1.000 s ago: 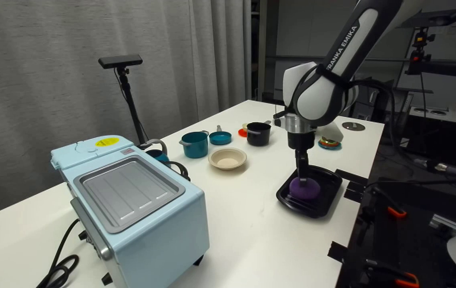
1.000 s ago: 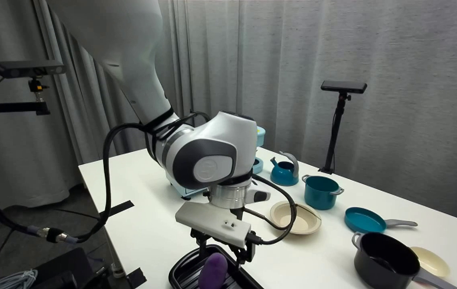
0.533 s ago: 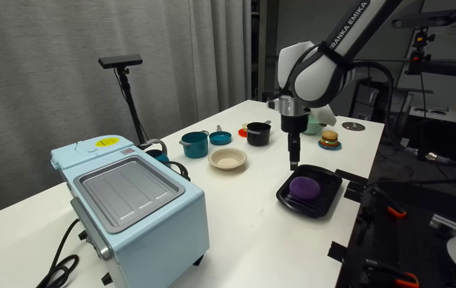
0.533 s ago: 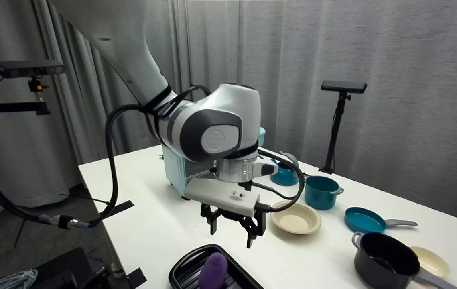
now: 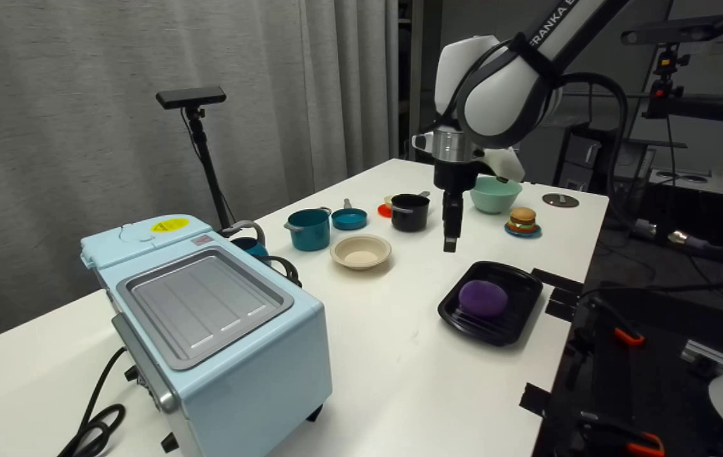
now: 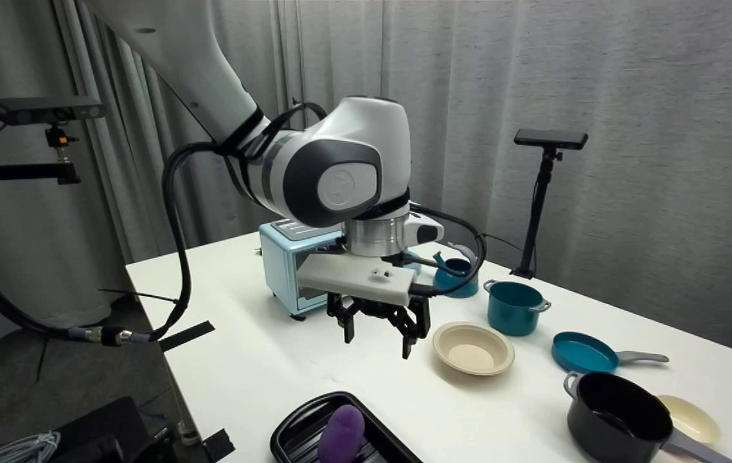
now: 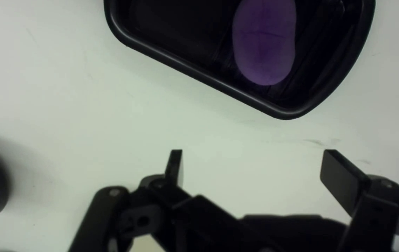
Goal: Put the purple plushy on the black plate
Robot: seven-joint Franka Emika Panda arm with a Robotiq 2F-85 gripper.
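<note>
The purple plushy (image 5: 483, 299) lies inside the black plate (image 5: 520, 298), on its ridged bottom and within the raised rim, so I judge the placing done, with only a safe retreat left. The jaws stand wide apart with nothing gripped, above the counter (image 5: 412, 393) to one side of the plate, touching neither plate nor plushy.

What could go wrong now is mostly a stray knock. Should the jaws dip while passing over the plate, they could catch the rim and skid it, and since it sits near the counter's edge, a hard push might send it over. The plushy is rounded and probably light, so a jolt could roll it, though the rim would likely stop it. If the arm (image 6: 338, 186) swings low toward the middle of the counter, the beige bowl (image 5: 361, 256) is the likeliest thing to be struck, and the slack black cable (image 6: 174, 212) could snag on something in its path.

Counted across the views: one plushy; one plate; two bowls, the beige one and a mint-green bowl (image 5: 492, 198); two pots, a teal pot (image 5: 310, 231) and a dark pot (image 5: 410, 219); one teal pan (image 5: 349, 220); one kettle (image 6: 462, 290); one toaster oven (image 5: 278, 368) with one grey tray (image 5: 205, 308) on top; one toy burger (image 5: 522, 219) on one blue saucer (image 5: 524, 234); one dark lid (image 5: 558, 202); one cream dish (image 6: 690, 421), partly hidden behind the dark pot; and one small red piece (image 5: 384, 211), too little of it showing to name
</note>
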